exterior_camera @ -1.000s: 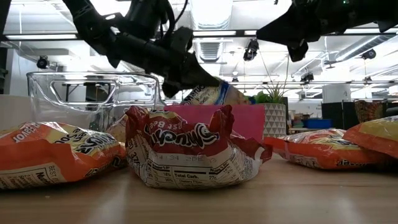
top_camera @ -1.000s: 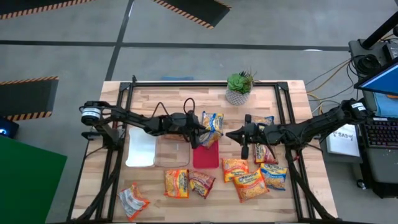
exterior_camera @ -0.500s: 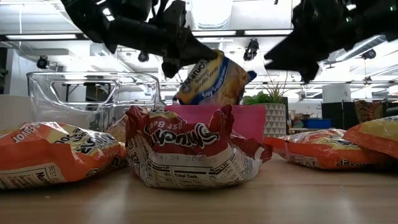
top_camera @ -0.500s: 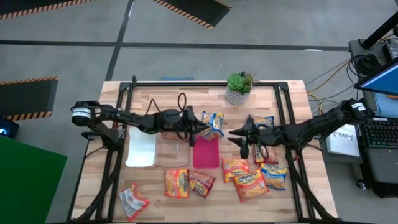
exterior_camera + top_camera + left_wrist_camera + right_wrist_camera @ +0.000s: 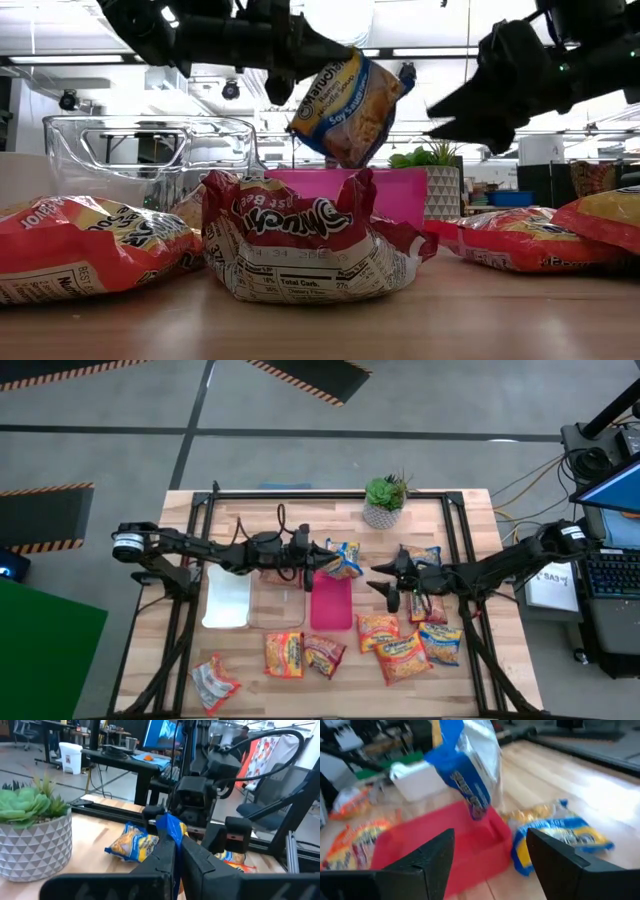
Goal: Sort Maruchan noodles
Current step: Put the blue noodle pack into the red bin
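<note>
Left gripper (image 5: 312, 558) pinching blue-trimmed noodle packet (image 5: 343, 560)

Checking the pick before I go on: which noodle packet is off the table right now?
The blue-accented packet, pinched in the left gripper and hanging above the red tray. One other packet lies in the clear tray, and the rest are on the table.

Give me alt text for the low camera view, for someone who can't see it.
The left tool holds a blue-and-yellow noodle packet in the air above a red tray, while the right tool hangs open beside it. Red and orange packets lie on the wooden table in front, with a clear tray behind.
</note>
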Motion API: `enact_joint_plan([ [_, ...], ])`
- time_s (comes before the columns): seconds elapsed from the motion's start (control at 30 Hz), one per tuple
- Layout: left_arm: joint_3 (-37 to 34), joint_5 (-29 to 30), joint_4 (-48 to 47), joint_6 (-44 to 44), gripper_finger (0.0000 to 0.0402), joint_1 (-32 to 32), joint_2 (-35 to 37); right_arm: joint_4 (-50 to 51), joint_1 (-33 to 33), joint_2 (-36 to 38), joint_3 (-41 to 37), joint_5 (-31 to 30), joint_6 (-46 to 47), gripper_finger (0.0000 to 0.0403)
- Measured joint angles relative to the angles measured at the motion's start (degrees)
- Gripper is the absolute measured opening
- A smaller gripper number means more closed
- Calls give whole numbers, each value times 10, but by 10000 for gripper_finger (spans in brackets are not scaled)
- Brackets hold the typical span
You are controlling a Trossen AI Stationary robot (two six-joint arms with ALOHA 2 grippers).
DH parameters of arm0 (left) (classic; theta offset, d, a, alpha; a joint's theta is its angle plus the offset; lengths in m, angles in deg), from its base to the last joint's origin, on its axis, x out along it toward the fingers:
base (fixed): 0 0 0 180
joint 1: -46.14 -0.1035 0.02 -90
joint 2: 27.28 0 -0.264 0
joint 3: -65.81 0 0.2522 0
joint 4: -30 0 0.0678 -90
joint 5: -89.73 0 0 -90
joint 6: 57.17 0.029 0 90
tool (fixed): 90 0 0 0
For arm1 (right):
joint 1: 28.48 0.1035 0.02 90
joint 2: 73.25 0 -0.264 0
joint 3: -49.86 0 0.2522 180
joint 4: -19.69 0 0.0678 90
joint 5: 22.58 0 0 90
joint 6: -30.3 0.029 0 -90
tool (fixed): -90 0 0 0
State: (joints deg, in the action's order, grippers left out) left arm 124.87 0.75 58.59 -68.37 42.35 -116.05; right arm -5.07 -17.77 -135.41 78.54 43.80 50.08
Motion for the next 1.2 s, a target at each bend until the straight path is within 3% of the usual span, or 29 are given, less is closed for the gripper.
enact_joint_plan([
  [0.3, 0, 1, 30, -7, 0, 0, 1, -143, -25, -122, 34, 0, -70, 238],
  [0.53, 0, 16, 37, -18, 0, 0, 1, -175, -25, -182, 85, 0, -136, 238],
  [1.2, 0, 110, 29, -34, 0, -1, 1, -70, -25, -93, 91, -4, -117, 238],
])
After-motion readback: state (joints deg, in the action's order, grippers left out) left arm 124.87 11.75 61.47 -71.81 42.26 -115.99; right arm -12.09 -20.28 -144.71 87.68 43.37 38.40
